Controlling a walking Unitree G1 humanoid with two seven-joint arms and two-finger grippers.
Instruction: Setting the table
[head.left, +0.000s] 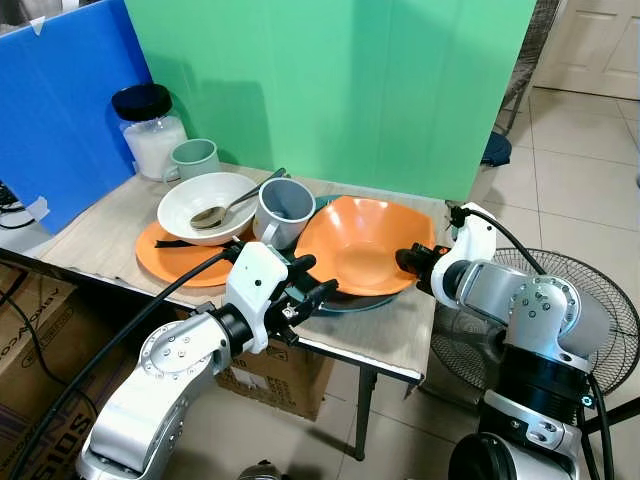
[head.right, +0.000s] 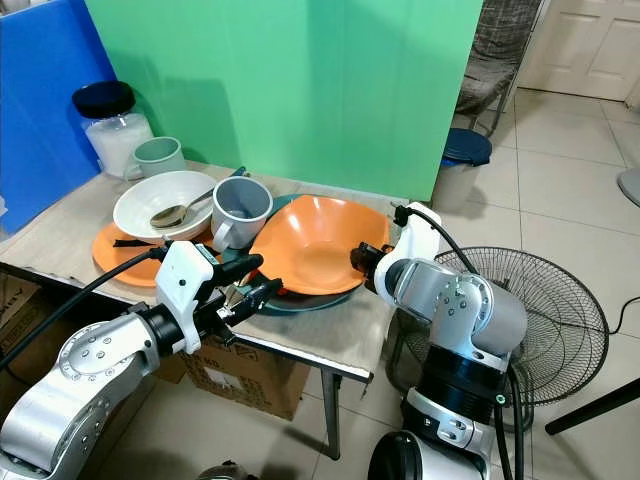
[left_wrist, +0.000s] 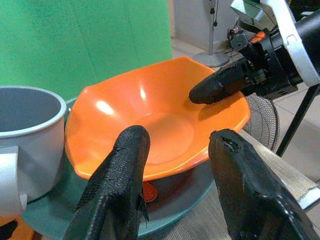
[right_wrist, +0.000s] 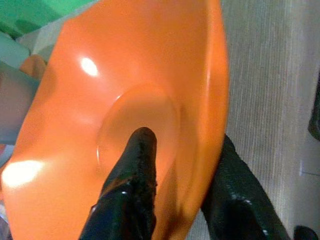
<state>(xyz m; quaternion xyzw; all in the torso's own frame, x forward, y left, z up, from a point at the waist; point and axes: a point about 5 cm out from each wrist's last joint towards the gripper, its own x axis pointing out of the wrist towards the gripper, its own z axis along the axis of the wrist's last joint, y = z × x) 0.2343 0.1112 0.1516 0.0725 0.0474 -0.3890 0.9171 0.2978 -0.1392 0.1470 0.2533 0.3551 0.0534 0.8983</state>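
Right gripper (head.left: 415, 258) pinches the rim of a glossy orange plastic bowl (head.left: 358, 243), one finger inside and one outside, tilting it above a dark teal plate (left_wrist: 172, 205). Just ahead of the left gripper (left_wrist: 175, 180), whose fingers are spread, sits the bowl's near edge. The bowl looks light, stiff and slippery; the rim seems the surest hold

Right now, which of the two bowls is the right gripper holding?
The orange bowl: the right gripper pinches its rim. The white bowl, holding a spoon, sits untouched.
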